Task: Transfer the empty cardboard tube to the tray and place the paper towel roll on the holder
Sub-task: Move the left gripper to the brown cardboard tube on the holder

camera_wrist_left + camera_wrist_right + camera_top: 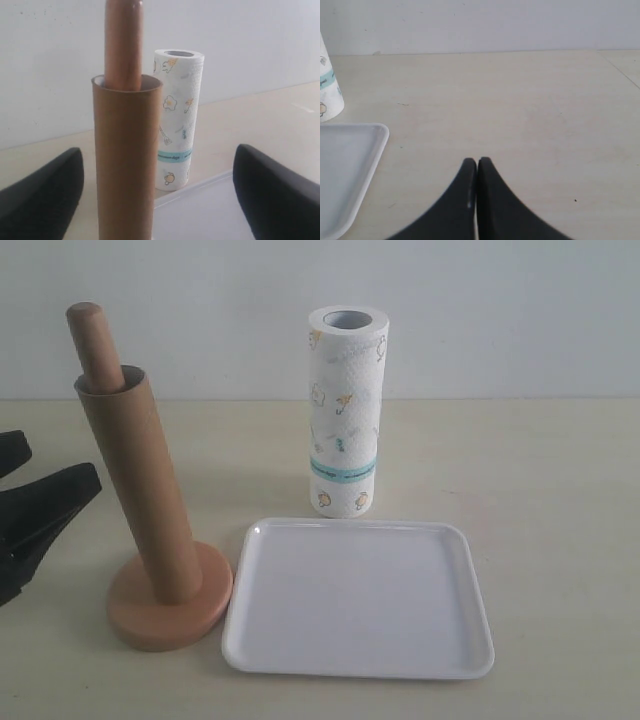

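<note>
The empty cardboard tube (135, 480) stands slipped over the rod (90, 335) of the wooden holder (170, 612), leaning a little. The paper towel roll (345, 410) stands upright behind the white tray (455, 640), which has nothing on it. My left gripper (65, 465) is open at the left edge, just short of the tube. In the left wrist view the tube (127, 160) rises between the spread fingers (42, 200) without touching them, with the roll (180, 115) and tray (210, 215) beyond. My right gripper (477, 161) is shut on nothing, well above the table beside the tray (350, 170).
A pale wall stands close behind the beige table (540, 470). The roll's bottom edge (327, 95) shows at the side of the right wrist view. The right arm is outside the exterior view.
</note>
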You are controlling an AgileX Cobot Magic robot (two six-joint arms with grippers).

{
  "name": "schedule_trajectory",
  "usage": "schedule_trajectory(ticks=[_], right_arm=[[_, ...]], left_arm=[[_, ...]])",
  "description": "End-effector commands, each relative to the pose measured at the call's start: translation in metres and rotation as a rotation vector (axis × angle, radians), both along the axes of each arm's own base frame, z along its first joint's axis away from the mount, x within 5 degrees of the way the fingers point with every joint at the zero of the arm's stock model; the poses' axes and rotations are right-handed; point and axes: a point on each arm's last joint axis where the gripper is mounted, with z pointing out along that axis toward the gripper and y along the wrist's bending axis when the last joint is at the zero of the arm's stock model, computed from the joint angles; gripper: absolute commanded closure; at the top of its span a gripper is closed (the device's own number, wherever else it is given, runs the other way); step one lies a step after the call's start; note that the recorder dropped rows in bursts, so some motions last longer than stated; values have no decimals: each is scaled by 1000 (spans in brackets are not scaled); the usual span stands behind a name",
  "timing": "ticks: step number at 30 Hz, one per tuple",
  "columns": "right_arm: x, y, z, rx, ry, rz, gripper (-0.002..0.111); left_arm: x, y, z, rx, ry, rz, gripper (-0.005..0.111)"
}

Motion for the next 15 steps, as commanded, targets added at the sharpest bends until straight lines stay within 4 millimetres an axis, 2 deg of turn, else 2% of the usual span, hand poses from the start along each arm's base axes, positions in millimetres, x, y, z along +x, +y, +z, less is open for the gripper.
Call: schedule_trajectory(ticks=[1, 5, 9, 12, 15], right_arm=[[0, 0, 1, -5, -16, 2, 109], [0, 0, 1, -5, -16, 2, 109], [0, 0, 1, -5, -16, 2, 109], [0, 0, 1, -5, -16, 2, 109], [0, 0, 1, -5, -16, 2, 109]], left_arm=[[1, 0, 2, -16, -13, -3, 30], [6, 2, 1, -24, -23, 33, 30], [18, -2, -10, -84, -7, -17, 30], [31, -6, -27, -117, 23, -59, 30], [49, -7, -47, -46, 55, -64, 30]])
